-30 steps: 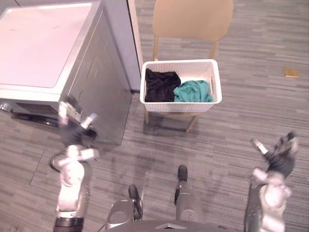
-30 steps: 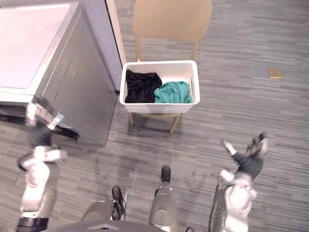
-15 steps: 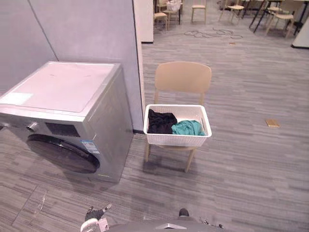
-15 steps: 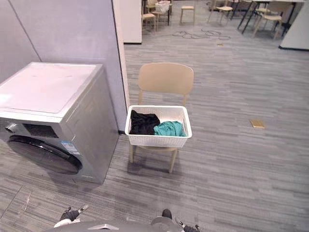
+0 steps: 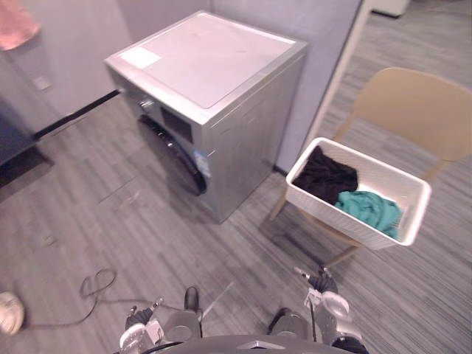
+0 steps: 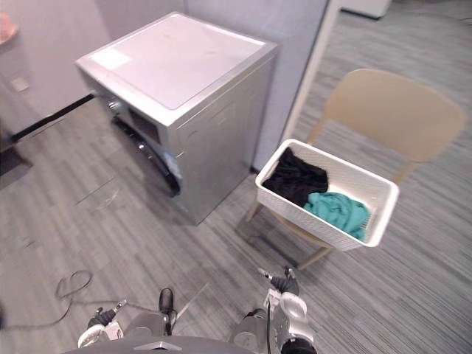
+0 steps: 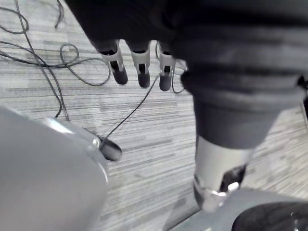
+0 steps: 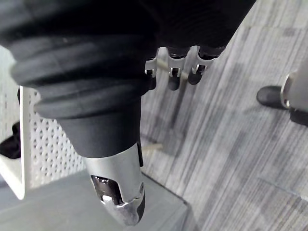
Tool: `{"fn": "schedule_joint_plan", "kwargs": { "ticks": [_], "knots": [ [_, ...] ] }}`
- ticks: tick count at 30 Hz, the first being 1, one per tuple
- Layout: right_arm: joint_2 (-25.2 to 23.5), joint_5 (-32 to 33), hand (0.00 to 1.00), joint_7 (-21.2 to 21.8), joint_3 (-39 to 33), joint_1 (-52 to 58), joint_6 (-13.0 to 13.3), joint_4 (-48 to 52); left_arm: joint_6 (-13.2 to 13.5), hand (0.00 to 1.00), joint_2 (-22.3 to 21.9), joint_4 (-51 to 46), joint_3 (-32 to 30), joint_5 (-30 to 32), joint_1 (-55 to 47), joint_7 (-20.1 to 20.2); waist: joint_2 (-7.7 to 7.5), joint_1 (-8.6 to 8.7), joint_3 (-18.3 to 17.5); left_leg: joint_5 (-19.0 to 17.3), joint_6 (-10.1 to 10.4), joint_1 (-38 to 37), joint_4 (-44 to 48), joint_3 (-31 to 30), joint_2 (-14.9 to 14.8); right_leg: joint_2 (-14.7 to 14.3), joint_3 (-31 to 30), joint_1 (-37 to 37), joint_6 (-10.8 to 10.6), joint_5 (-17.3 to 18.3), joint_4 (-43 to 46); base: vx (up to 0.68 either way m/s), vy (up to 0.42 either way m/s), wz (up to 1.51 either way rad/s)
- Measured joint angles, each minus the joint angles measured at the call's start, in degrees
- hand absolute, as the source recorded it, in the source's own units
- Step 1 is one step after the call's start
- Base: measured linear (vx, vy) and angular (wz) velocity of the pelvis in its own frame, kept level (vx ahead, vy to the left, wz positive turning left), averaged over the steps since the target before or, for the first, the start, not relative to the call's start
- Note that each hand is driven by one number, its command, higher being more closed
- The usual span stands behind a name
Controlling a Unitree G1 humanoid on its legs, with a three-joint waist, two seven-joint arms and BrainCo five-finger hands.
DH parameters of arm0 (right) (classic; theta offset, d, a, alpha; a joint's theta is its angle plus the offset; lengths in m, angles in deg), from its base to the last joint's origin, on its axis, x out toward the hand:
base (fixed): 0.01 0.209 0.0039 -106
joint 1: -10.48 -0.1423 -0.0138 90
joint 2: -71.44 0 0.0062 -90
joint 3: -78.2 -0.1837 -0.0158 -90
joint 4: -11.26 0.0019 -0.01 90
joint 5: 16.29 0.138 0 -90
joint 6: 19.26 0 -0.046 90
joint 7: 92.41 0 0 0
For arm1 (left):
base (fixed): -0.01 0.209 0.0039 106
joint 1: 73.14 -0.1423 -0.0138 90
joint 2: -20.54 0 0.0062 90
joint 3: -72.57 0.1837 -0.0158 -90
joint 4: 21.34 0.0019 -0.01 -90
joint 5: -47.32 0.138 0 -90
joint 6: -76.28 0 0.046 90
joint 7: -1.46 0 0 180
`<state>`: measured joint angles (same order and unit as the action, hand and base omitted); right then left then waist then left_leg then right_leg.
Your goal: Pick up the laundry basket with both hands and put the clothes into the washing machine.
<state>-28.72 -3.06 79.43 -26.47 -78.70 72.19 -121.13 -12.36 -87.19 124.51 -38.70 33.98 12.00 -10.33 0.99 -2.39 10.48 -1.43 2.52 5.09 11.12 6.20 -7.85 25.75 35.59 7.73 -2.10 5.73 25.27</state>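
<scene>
A white perforated laundry basket [image 5: 413, 221] rests on the seat of a tan chair [image 5: 417, 107]; inside lie a black garment [image 5: 324, 175] and a teal garment [image 5: 369, 208]. To its left stands the silver washing machine [image 5: 214, 63], its dark round door [image 5: 173, 151] facing the floor side and looking closed. My left hand [image 5: 136, 328] and right hand [image 5: 321, 284] hang low at the near edge, well short of the basket. In the wrist views the left fingers [image 7: 139, 67] and right fingers [image 8: 173, 72] are straight and hold nothing. The basket's wall [image 8: 36, 144] appears beside my right thumb.
A grey partition wall [image 5: 324, 22] rises behind the machine. Striped grey carpet [image 5: 110, 221] spreads in front of the machine. A person's shoe [image 5: 7, 313] is at the lower left edge. Something pink [image 5: 15, 26] hangs at the top left.
The camera has swung: the machine now sits top centre and the basket at right. Both hands, raised a second ago, have dropped to the near edge. The basket has stayed on the chair.
</scene>
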Motion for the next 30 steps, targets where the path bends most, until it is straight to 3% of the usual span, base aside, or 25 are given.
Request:
{"fn": "schedule_joint_plan", "kwargs": {
  "ticks": [1,3,6,7,8,9,10,11,14,16,18,19,20,22,24,26,27,28,29,30],
  "knots": [
    [0.2,0.0,0.0,0.0,-0.3,0.1,0.0,0.0,0.0,0.0,-0.2,0.0,-0.2,0.0,-0.4,-0.2,0.21,0.29,-0.1,-0.2,0.2,-0.5,3.6,1.1,-1.4,0.5,0.8,-0.7,-0.1,0.0,0.1,-0.1,-0.089,0.52],
    [0.4,0.5,0.0,-0.1,-0.8,2.0,0.0,-0.1,-0.1,0.0,0.5,1.6,-0.3,0.1,-0.6,-0.4,0.38,2.14,-0.3,-1.8,0.3,-3.7,12.0,4.7,-9.2,1.6,4.1,-2.1,-0.9,-0.5,0.2,-0.17,-0.019,0.61],
    [0.9,0.5,0.0,-0.5,-2.6,3.6,-0.2,-0.3,-0.2,0.0,0.6,2.2,0.3,0.5,0.0,-0.4,0.24,3.71,-0.5,-0.2,2.0,-4.8,9.4,4.7,-12.1,3.5,5.4,0.3,-1.9,-1.1,2.6,-0.09,0.236,0.78],
    [1.4,0.5,0.0,-0.6,-2.6,3.8,-0.4,-1.1,-0.4,0.0,0.6,2.4,0.5,0.9,-0.2,-0.5,0.81,3.65,-0.7,2.8,3.1,-6.2,5.5,4.6,-12.2,3.8,5.5,1.7,-2.1,-1.9,3.2,-0.08,0.292,0.38],
    [1.6,0.5,0.0,-0.6,-2.8,3.7,-0.7,-1.8,-0.8,0.0,0.9,2.8,1.5,1.2,-0.2,-0.6,1.93,3.82,-1.2,0.4,6.7,-7.7,1.3,6.0,-12.1,4.0,5.9,2.5,-3.0,-3.4,3.7,-0.17,0.483,0.44],
    [0.7,0.5,0.0,-0.6,-3.3,3.5,-0.7,-2.5,-0.9,0.0,1.9,2.5,2.8,1.2,-0.2,-0.5,0.91,3.67,-0.8,-3.1,9.7,-8.1,-0.4,6.8,-11.3,4.3,6.0,2.1,-3.8,-5.9,1.6,-0.13,0.335,0.38],
    [-0.2,0.6,0.0,-0.6,-3.4,3.2,-0.7,-3.3,-0.9,0.0,2.6,2.2,3.5,1.1,-0.1,-0.5,0.21,3.29,-0.7,-3.9,10.2,-8.0,0.1,6.9,-10.7,4.3,5.9,1.7,-3.9,-7.7,-0.4,-0.23,0.454,0.24],
    [-2.0,1.1,0.0,-0.6,-3.3,2.8,-1.0,-4.3,-0.9,0.0,4.4,2.1,4.6,1.2,0.1,-0.5,-0.85,2.24,-0.6,-4.7,9.3,-6.6,2.6,6.9,-9.5,3.3,6.0,-0.2,-4.0,-12.0,-6.3,-0.19,0.263,0.08],
    [-2.8,1.1,0.0,-0.6,-1.2,1.4,-1.5,-4.2,-0.7,0.0,6.4,1.4,6.4,1.2,0.1,-0.5,-1.27,1.71,-0.7,-10.3,8.4,-0.5,11.7,5.6,-8.3,0.6,3.7,-3.7,-4.6,-18.5,-18.6,-0.29,0.303,0.28],
    [-2.7,1.3,0.0,-0.6,-1.2,0.1,-1.7,-4.2,-0.7,0.0,7.3,1.4,7.1,1.2,0.1,-0.5,-1.17,1.43,-0.7,-12.4,7.6,3.1,15.3,4.2,-6.9,1.2,2.6,-3.1,-4.1,-18.1,-20.0,-0.22,0.237,0.4],
    [-2.4,2.6,0.0,-0.7,-1.3,-1.0,-1.7,-4.1,-0.7,0.0,7.4,1.6,8.4,1.4,0.2,-0.5,-0.22,1.62,-0.6,-13.4,6.5,6.3,17.0,2.2,-5.5,1.3,-0.3,-1.1,0.0,-13.5,-18.5,-0.15,0.165,0.5],
    [-1.9,3.1,0.0,-0.7,-1.5,-1.6,-1.7,-4.0,-0.9,0.0,7.3,1.9,9.2,2.4,0.4,-0.5,0.7,2.02,0.0,-13.4,6.3,7.0,16.9,1.0,-5.1,0.1,-4.4,0.2,2.2,-8.7,-17.0,-0.1,0.088,0.64],
    [-1.8,4.0,0.0,-0.7,-2.1,-1.8,-1.7,-4.0,-1.0,0.0,7.5,2.4,10.5,3.5,0.8,-0.6,1.86,2.87,0.4,-12.9,5.7,7.6,16.2,-0.9,-4.5,-3.4,-14.2,1.1,2.9,-1.6,-16.0,-0.08,0.078,0.83],
    [-2.0,5.6,0.0,-0.6,-2.3,-0.5,-1.7,-3.4,-1.1,0.0,8.5,3.4,11.8,4.6,0.8,-0.5,1.18,3.77,0.4,-11.5,5.3,6.5,13.9,-3.9,-2.7,-8.1,-27.9,1.2,2.2,4.0,-13.6,0.0,0.05,0.95],
    [-3.2,7.3,0.0,-0.6,-2.4,1.4,-1.7,-2.0,-1.5,0.0,9.2,3.6,11.0,6.1,0.7,-0.5,-0.09,3.75,0.7,-10.0,5.4,4.4,11.0,-5.0,-3.1,-13.7,-33.6,2.5,0.8,4.2,-7.3,0.08,-0.039,0.56],
    [-5.3,8.2,0.0,-0.4,-2.5,3.8,-1.1,2.0,-2.1,0.0,8.8,3.6,9.4,7.8,0.8,-0.3,-2.34,3.84,-0.2,-7.6,6.7,1.5,5.9,-4.5,-4.0,-17.4,-35.5,3.9,-3.5,2.2,-3.8,0.14,-0.21,0.05],
    [-6.2,8.9,0.0,-0.4,-2.5,4.0,-1.0,3.7,-2.4,0.0,8.0,3.2,8.1,9.0,1.0,0.2,-2.85,3.37,-0.7,-4.5,7.3,0.0,1.8,-3.0,-5.2,-18.3,-34.8,4.2,-5.2,1.8,-3.8,0.13,-0.201,-0.23],
    [-6.6,9.0,0.0,-0.3,-2.6,4.1,-0.6,4.6,-2.5,0.0,7.7,3.1,7.6,9.6,0.7,0.4,-2.97,3.77,-0.8,-1.8,6.5,-0.5,-0.3,-2.4,-5.6,-19.0,-34.7,4.2,-5.0,1.7,-4.2,0.11,-0.204,-0.05],
    [-7.1,9.1,0.0,-0.2,-3.3,4.5,-0.1,6.5,-2.6,0.0,7.4,2.4,7.6,10.4,2.2,1.0,-3.9,4.59,-1.2,4.7,4.6,-1.6,-6.1,-1.5,-5.8,-19.5,-34.1,4.3,-4.6,0.9,-5.1,0.08,-0.174,0.53],
    [-7.4,9.2,0.0,0.0,-4.5,6.0,0.2,8.6,-2.6,0.0,6.1,1.0,7.8,11.2,3.7,1.2,-3.22,5.4,-1.4,10.2,4.7,-4.3,-13.3,-0.1,-6.1,-20.0,-33.2,3.4,-3.7,0.2,-7.3,0.12,-0.184,0.65]
  ]
}}
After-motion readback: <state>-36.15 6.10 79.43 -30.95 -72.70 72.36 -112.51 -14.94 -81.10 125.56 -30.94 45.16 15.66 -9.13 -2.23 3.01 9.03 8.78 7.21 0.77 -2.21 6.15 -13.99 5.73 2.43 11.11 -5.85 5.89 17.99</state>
